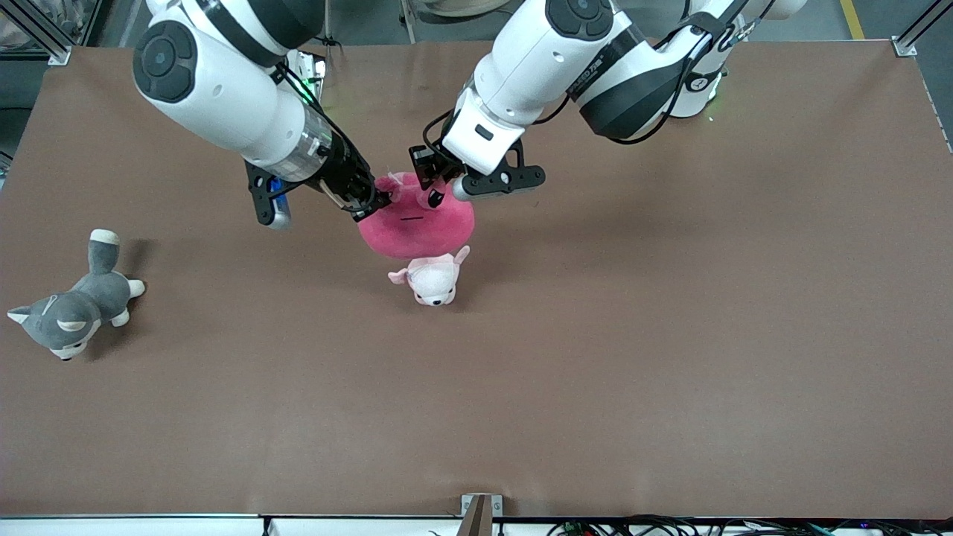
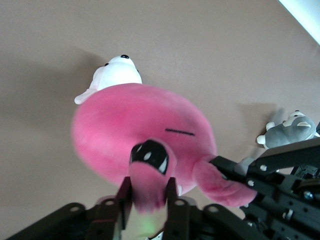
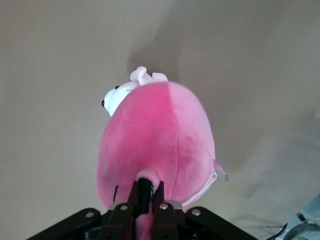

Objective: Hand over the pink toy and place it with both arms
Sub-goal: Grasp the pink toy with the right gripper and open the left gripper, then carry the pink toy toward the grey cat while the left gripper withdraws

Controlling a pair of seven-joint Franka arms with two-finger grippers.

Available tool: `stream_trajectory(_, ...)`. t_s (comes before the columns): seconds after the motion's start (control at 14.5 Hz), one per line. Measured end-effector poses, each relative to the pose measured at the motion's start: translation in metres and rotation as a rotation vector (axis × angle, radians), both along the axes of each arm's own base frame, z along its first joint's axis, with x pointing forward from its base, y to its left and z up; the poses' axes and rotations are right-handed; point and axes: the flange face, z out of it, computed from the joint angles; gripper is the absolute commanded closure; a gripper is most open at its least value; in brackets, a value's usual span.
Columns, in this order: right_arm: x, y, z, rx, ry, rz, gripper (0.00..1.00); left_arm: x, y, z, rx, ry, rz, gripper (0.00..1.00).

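The pink toy, a hot-pink blob with a flat line mouth, hangs above the middle of the table between both grippers. My right gripper is shut on one of its eye stalks; in the right wrist view the jaws pinch the black-tipped stalk, with the toy's body just past them. My left gripper is opening around the other eye stalk; in the left wrist view the stalk sits between its jaws, with the body above. The right gripper's fingers show there too.
A small pale pink-and-white plush lies on the table just under the pink toy and a little nearer to the front camera; it also shows in the left wrist view. A grey-and-white dog plush lies toward the right arm's end of the table.
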Motion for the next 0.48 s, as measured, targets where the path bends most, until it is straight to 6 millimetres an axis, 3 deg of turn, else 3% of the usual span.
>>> stream_trajectory(0.28, 0.018, -0.045, -0.003, -0.002, 0.003, 0.042, 1.0, 0.005, 0.01, 0.016, 0.014, -0.033, 0.008, 0.0)
stream_trajectory(0.48, 0.042, -0.12, -0.024, 0.002, 0.014, 0.086, 1.0, 0.012, 0.049, 0.033, 0.16, -0.066, -0.015, 0.0)
